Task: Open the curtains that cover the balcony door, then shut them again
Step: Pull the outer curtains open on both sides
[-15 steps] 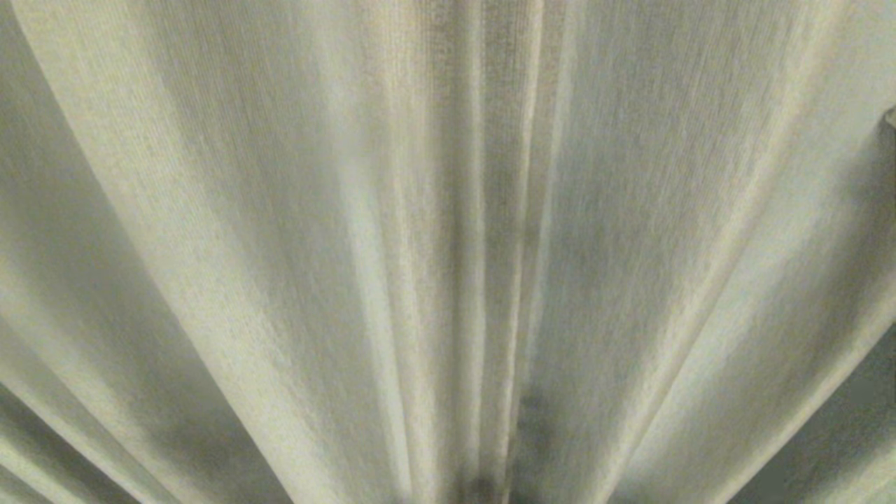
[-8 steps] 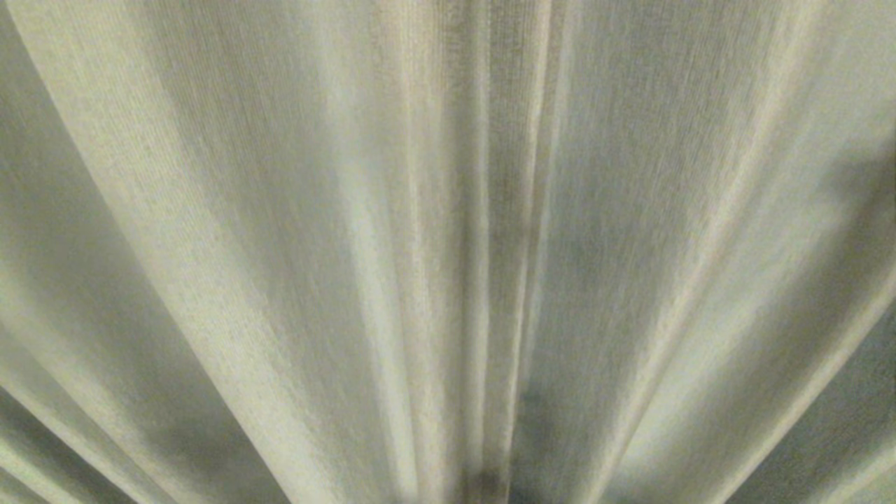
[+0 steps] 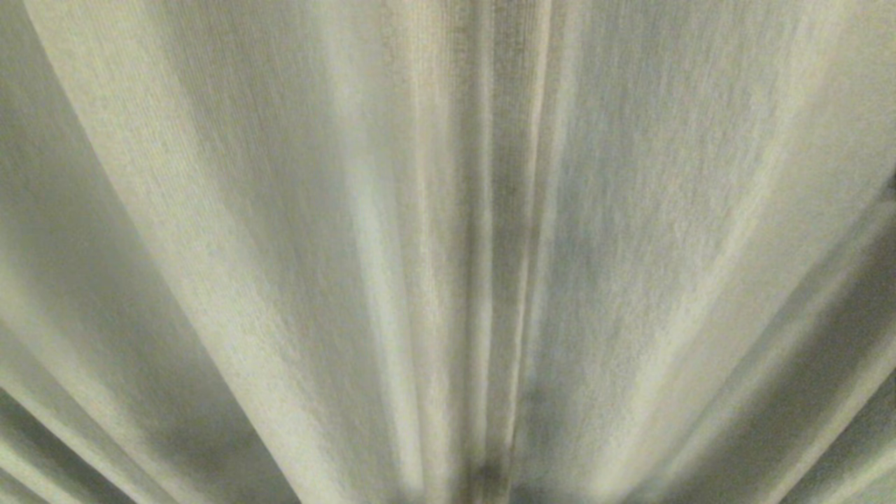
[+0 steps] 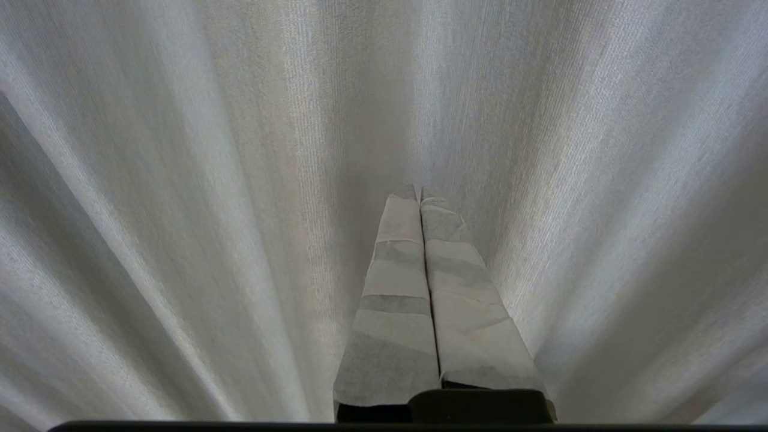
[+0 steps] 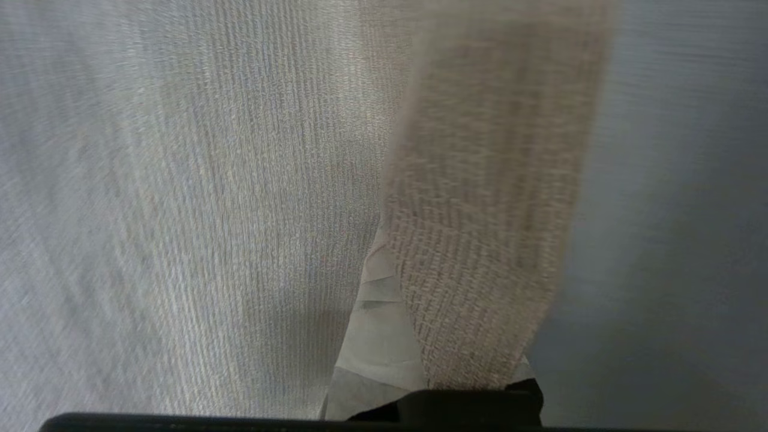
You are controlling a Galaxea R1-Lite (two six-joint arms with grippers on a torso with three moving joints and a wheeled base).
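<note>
Pinching a vertical fold of the curtains (image 5: pixel 480 198) in closed jaws, the right gripper (image 5: pixel 390 264) is placed to drag sideways; left gripper (image 4: pixel 420 198) closed, empty.

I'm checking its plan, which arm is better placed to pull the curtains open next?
Right, probably. The right gripper is shut on a fold of the curtains, ready to drag it sideways. The left gripper is shut on nothing, its tips merely at the fabric.

No text, label, number or sign can be read on the curtains (image 3: pixel 280 245).
</note>
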